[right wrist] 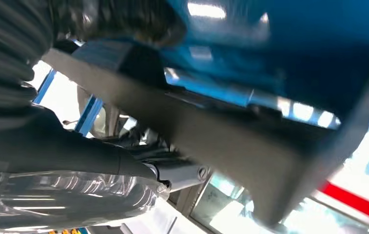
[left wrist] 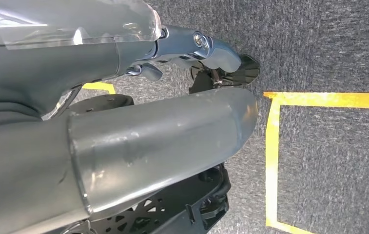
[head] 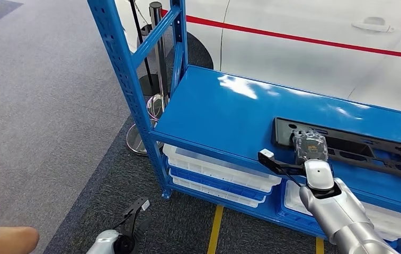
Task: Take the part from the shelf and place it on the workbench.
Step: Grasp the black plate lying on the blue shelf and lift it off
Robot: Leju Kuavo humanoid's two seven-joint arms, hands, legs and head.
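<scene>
A long black plastic part, flat and pierced with rectangular cut-outs, lies on the top deck of the blue steel shelf, towards the shelf's right end. The right hand rests on the near-left portion of that part, and the right wrist view shows the part's dark edge lying across the hand with the blue deck just behind it. Whether the fingers have actually closed around the part I cannot tell, since the view is blurred and the hand hides its own fingers. The silver right arm reaches up to the shelf from below its front edge.

Below the shelf's top deck sit white plastic trays, stacked on the lower level. The left hand hangs low beside the shelf's left front post, over grey carpet marked with yellow tape lines; nothing is seen in its grasp, though how its fingers stand is unclear. Behind the shelf stands a white car body with a red stripe (a door handle shows).
</scene>
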